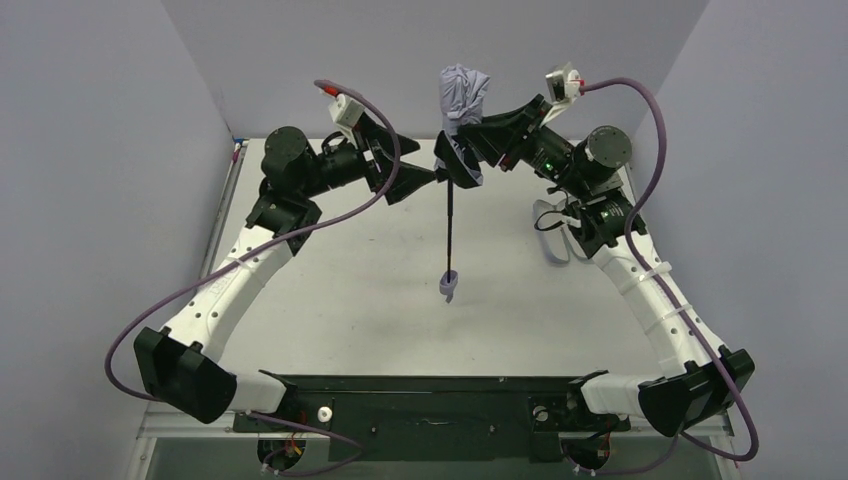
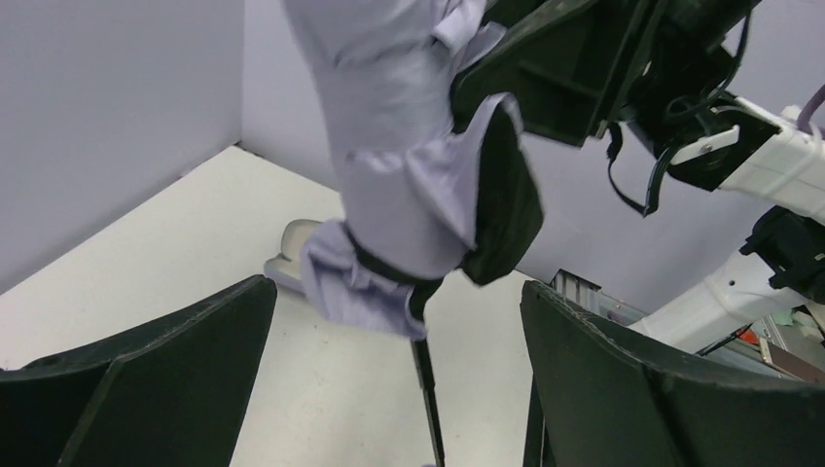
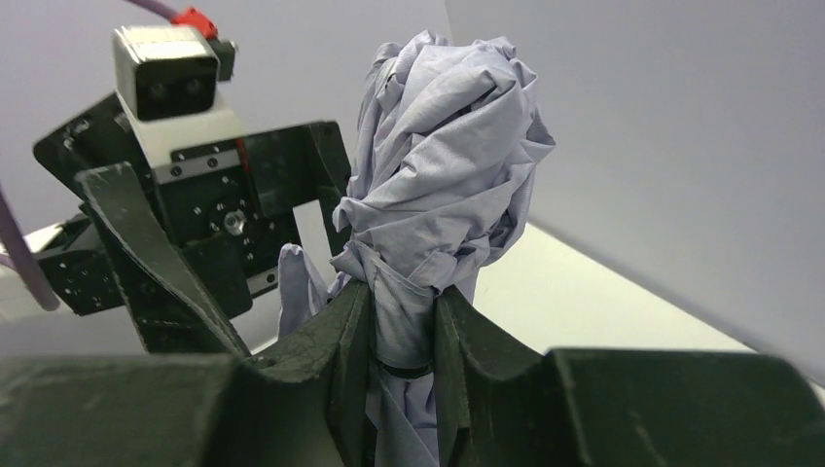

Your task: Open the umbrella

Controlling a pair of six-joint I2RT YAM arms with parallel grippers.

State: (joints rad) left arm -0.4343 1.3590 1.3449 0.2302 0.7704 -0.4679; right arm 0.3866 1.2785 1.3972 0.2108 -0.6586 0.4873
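Umbrella position: the umbrella (image 1: 451,215) is held in the air above the table (image 1: 340,300), with the handle end nearest and the bunched canopy farthest and highest.
Risk at handle: the handle (image 1: 449,286) hangs free at the near end. A swing could be set off by any jerk higher up, and an approach to it would be spoiled.
Risk at shaft: the thin shaft (image 1: 450,225) is judged easy to bend if it is pushed sideways rather than along its length.
Risk at left gripper: the left gripper (image 2: 387,321) is spread wide with nothing held, its fingers to either side of the lower fabric and shaft. Loose cloth could be pinched instead of the sliding part, and the ribs would then be prevented from spreading.
Risk at right gripper: the right gripper (image 3: 404,331) is clamped on the gathered neck of the fabric. Only cloth is gripped, so it could slip or be torn under a pull, and the umbrella would be dropped.
Risk at canopy: the canopy (image 3: 438,165) is crumpled, and a black band (image 2: 389,270) is seen round it. Opening is likely blocked while it is squeezed.
Risk at right side of table: a pale case (image 2: 289,248) lies there and could be struck in a fall.
Count, umbrellas: one.
Count, arms: two.
Count, grippers: two, one spread and one clamped.
Count, cases: one, partly hidden.
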